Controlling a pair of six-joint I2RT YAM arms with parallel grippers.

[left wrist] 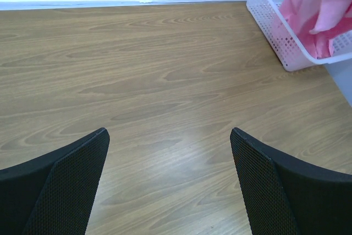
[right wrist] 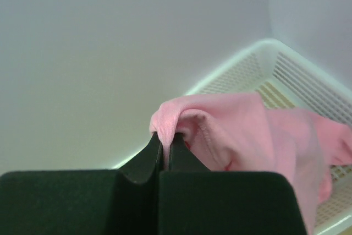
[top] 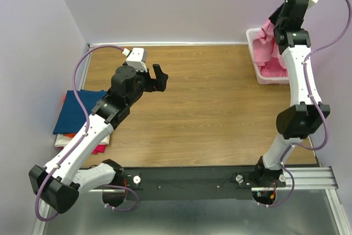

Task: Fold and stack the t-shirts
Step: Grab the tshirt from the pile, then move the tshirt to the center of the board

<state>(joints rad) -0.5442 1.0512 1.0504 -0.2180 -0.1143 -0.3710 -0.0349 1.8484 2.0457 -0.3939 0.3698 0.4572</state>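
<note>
Presently the right gripper [right wrist: 165, 137] is clamped shut on a fold of the pink t-shirt [right wrist: 236, 127], which hangs from its fingertips [right wrist: 146, 160] into the white mesh basket [right wrist: 308, 75] below, while the left gripper [left wrist: 169, 131] stands wide open, holding nothing.

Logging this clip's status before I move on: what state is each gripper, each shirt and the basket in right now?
right gripper: shut on a fold of the pink t-shirt.
pink t-shirt: crumpled, one fold held up, rest hanging into the white basket.
white basket: upright, far right corner of the table.
left gripper: open, empty, above bare table.
dark blue t-shirt: folded flat, topping the stack at the left edge.
</note>
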